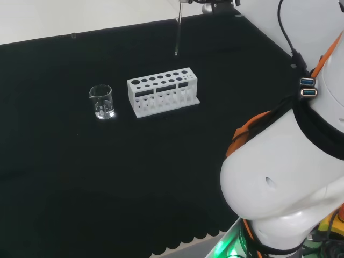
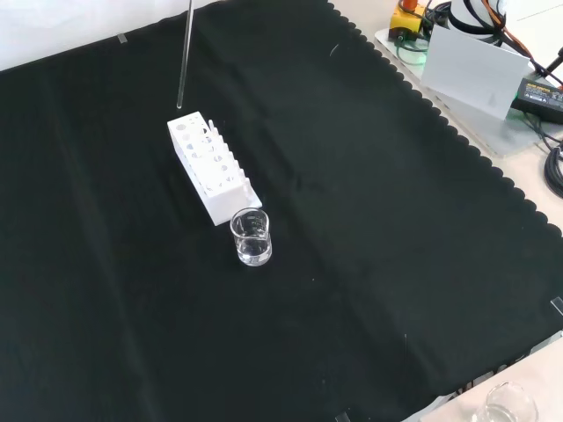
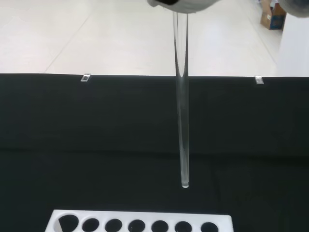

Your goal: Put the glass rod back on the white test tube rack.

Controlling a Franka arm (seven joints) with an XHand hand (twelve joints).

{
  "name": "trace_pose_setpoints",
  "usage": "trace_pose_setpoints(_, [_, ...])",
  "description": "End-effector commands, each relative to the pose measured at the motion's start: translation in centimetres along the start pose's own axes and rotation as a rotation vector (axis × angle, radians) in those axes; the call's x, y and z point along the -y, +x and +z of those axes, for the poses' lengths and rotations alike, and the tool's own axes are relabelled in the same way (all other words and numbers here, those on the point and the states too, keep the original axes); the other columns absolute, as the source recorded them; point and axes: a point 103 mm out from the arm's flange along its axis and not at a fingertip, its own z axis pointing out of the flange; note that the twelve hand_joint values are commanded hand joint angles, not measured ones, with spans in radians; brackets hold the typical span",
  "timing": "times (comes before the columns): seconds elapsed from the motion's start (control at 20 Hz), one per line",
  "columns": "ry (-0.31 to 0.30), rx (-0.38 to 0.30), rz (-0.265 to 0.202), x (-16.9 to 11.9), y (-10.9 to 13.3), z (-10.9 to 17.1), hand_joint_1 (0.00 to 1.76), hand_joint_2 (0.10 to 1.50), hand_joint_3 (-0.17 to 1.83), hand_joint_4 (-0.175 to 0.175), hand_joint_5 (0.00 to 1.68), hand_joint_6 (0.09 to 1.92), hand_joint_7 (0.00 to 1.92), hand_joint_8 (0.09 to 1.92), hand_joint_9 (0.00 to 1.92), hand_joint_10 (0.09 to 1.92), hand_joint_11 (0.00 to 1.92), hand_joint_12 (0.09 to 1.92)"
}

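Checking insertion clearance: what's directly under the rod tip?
The rod hangs upright, tip above the rack near its hole rows, not yet in. Which hole lies under the tip can't be told.

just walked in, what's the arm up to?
The hand holds a glass rod roughly upright above the white rack. The rod's lower tip hangs in the air, not yet in any hole. A small beaker stands on the black cloth beside the rack, untouched.
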Motion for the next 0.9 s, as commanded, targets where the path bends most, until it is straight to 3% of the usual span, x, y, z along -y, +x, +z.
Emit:
trace_pose_setpoints(0.05, [0.007, 0.001, 0.004, 0.7, -0.6, 0.0, 1.33, 1.03, -0.17, -0.164, 1.46, 0.09, 1.46, 0.39, 1.73, 0.39, 1.65, 0.39])
trace_pose_setpoints(0.9, [0.015, -0.005, -0.026, 3.2, 0.3, 0.2, 1.33, 1.03, -0.17, -0.165, 1.46, 0.09, 1.46, 0.39, 1.73, 0.39, 1.65, 0.39])
